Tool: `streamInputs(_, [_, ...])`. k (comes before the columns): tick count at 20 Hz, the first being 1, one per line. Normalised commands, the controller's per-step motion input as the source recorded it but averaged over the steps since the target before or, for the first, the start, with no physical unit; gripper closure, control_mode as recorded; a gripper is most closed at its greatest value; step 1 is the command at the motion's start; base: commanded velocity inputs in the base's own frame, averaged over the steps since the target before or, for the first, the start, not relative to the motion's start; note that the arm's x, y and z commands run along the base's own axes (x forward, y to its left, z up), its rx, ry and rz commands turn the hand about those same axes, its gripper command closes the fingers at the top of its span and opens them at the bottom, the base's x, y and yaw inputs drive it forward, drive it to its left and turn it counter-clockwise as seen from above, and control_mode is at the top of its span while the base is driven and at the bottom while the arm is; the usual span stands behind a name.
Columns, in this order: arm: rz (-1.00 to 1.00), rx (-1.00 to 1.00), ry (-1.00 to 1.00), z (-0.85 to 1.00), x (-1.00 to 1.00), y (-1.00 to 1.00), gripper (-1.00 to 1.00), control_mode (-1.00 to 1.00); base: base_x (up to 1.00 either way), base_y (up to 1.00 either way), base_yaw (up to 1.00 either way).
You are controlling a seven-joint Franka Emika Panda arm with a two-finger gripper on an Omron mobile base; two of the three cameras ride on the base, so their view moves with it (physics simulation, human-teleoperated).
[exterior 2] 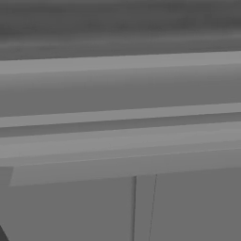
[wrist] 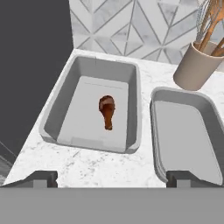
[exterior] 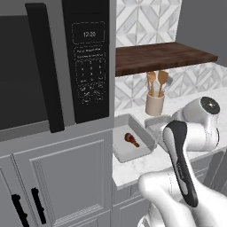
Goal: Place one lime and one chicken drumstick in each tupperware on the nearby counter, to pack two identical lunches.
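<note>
Claw (wrist: 111,180) spread above trays; drumstick (wrist: 107,111) inside left (cup (wrist: 195,65) probably near)

Even, flat rendered light, no glare; all views soft & low-res.
Hand view: brightest, counter (wrist: 105,168) w/ faint shade inside tupperware (wrist: 61,109) walls, no visible shadow around chicken drumstick (wrist: 107,111). Left base view: dim grey on cabinet (exterior: 66,177), dark shelf (exterior: 159,57) shades wall below, arm edges a bit blurred. Right base view: v. blurry grey bands, out of focus, too close to read.
</note>
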Motion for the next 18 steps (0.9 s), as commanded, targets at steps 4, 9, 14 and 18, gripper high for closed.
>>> streamInputs(4, [-0.07, 0.00, -0.15, 0.58, -0.70, 0.00, -1.00, -1.00, 0.00, 0.00, 0.00])
streamInputs(9, [-0.01, 0.00, -0.01, 0.09, -0.56, 0.00, -1.00, 1.00, -0.20, 0.00, 0.00])
streamInputs(14, [0.00, 0.00, 0.00, 0.00, 0.00, 0.00, -1.00, 1.00, -1.00, 0.01, 0.00])
streamInputs(18, [0.00, 0.00, 0.00, 0.00, 0.00, 0.00, -1.00, 1.00, -0.98, 0.68, -0.02])
